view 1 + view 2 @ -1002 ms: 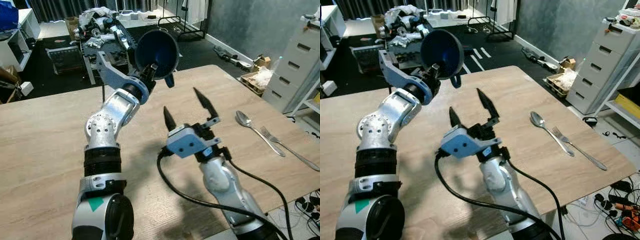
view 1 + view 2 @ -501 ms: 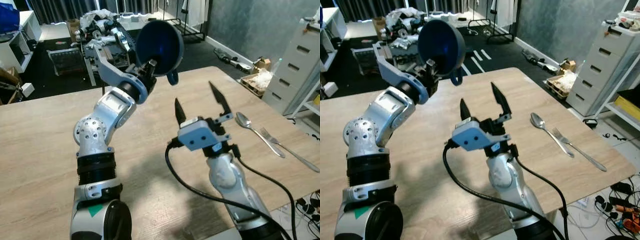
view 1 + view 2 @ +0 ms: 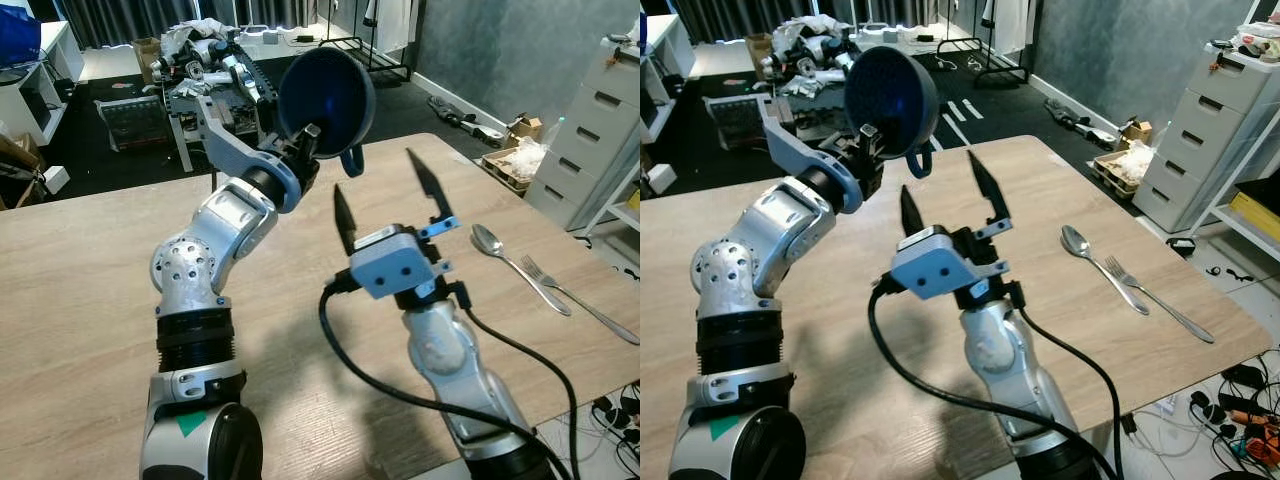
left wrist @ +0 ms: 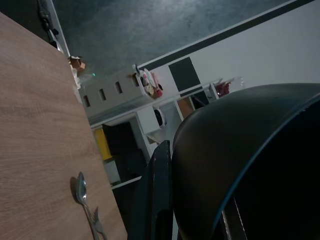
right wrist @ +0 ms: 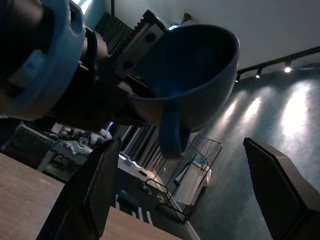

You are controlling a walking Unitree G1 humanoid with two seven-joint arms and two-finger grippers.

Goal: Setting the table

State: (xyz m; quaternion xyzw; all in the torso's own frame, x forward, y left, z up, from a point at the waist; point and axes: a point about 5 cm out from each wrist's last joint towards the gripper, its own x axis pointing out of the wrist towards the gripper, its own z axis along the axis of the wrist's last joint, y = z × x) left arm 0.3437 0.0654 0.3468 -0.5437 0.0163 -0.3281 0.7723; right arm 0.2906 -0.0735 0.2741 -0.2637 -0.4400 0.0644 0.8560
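A dark blue cup (image 3: 325, 95) hangs tilted in the air above the far edge of the wooden table (image 3: 80, 290), clamped at its rim by the left gripper (image 3: 306, 140). The right gripper (image 3: 388, 195) hovers just below, fingers spread wide and empty. A spoon (image 3: 505, 255) and fork (image 3: 575, 297) lie near the table's right edge, with open tabletop between; a cluttered dark floor lies beyond.

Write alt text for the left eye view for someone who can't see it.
The left gripper holds a dark blue cup up above a wooden table. The right gripper is raised just below it, fingers open, with a spoon and fork lying further right.
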